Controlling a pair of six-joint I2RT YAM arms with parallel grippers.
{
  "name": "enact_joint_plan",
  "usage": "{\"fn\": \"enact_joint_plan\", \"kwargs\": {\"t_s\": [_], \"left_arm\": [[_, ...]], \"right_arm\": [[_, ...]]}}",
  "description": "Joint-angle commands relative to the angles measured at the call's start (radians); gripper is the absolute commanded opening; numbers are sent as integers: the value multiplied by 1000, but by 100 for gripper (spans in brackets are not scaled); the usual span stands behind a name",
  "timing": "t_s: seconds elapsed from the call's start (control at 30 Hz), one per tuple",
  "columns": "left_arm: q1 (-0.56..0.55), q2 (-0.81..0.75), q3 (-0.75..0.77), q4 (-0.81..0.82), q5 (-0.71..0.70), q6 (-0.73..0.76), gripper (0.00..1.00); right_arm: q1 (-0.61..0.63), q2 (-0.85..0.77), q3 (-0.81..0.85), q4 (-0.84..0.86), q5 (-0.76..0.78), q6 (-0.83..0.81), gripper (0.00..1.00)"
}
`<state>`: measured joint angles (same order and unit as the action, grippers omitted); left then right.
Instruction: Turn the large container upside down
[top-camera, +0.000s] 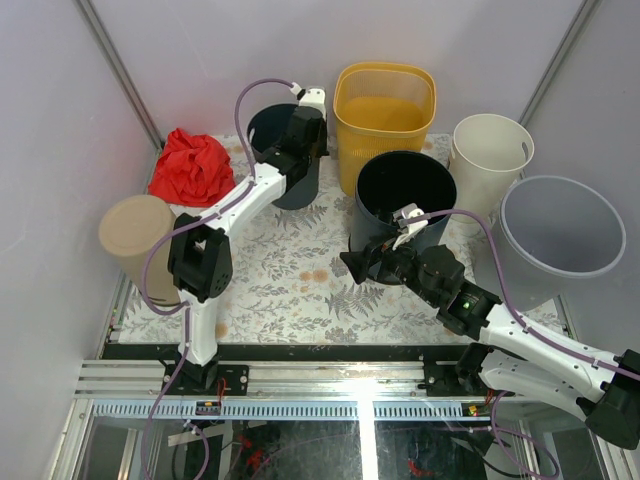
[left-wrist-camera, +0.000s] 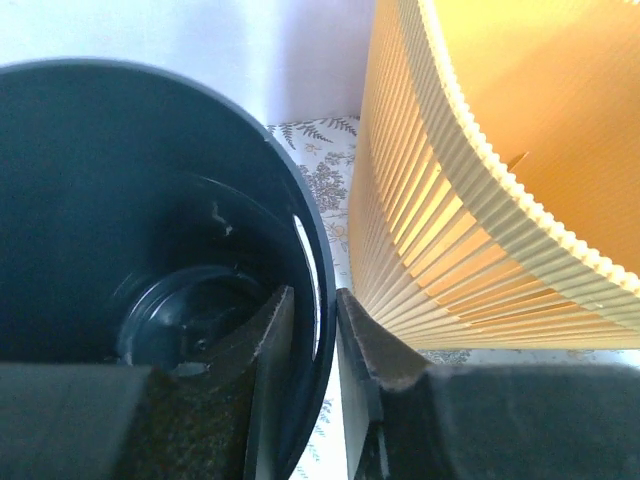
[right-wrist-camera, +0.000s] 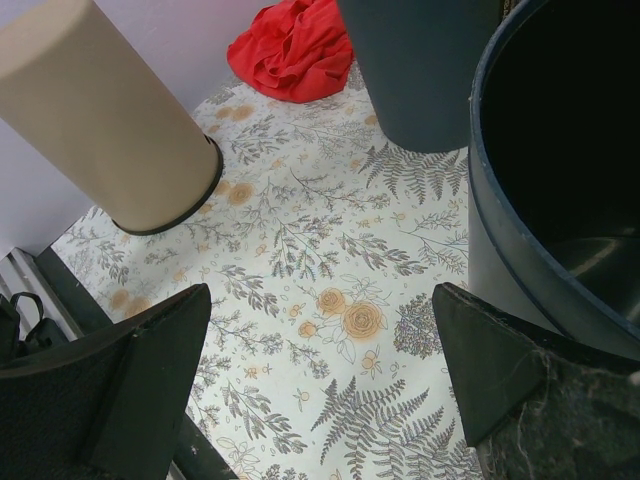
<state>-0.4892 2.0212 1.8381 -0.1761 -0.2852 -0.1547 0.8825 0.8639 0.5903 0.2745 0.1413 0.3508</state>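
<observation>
Left gripper (left-wrist-camera: 315, 300) pinched narrow on the rim of the dark bin (top-camera: 268, 122) — one finger inside, one outside. The bin stands upright at the table's (top-camera: 290, 285) back left, just beside the yellow basket (top-camera: 385, 110). Right gripper (right-wrist-camera: 322, 295) spread wide, empty — beside the centre dark bin (top-camera: 405, 185).

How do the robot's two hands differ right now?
The left hand is closed on the far dark bin, one finger inside its rim, one outside; the right hand is wide open, holding nothing. The left reaches back beside the yellow basket; the right sits beside the near dark bin. Both have dark fingers.
</observation>
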Motion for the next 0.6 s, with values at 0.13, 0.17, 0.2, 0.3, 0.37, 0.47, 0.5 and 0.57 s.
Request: {"fn": "enact_joint_plan", "kwargs": {"t_s": [0.13, 0.17, 0.2, 0.3, 0.37, 0.47, 0.5, 0.57], "left_arm": [[-4, -23, 23, -24, -29, 0, 9], [-5, -34, 23, -28, -30, 0, 4], [-5, -47, 24, -36, -33, -2, 1], [-9, -96, 24, -66, -38, -16, 0], [-9, -141, 17, -92, -38, -48, 0], [-9, -229, -19, -122, -22, -110, 0], [-9, -265, -41, -126, -11, -132, 0], [-9, -349, -104, -126, 6, -191, 0]], "right_arm": [[-10, -15, 2, 55, 23, 4, 100], [-11, -14, 2, 55, 22, 4, 99], [-10, -13, 3, 56, 22, 4, 99], [-11, -14, 2, 56, 20, 5, 100], [-10, -15, 2, 55, 19, 5, 99], [-11, -18, 2, 56, 17, 6, 100], [-11, -19, 1, 55, 17, 5, 99], [-11, -22, 0, 55, 15, 7, 99]]}}
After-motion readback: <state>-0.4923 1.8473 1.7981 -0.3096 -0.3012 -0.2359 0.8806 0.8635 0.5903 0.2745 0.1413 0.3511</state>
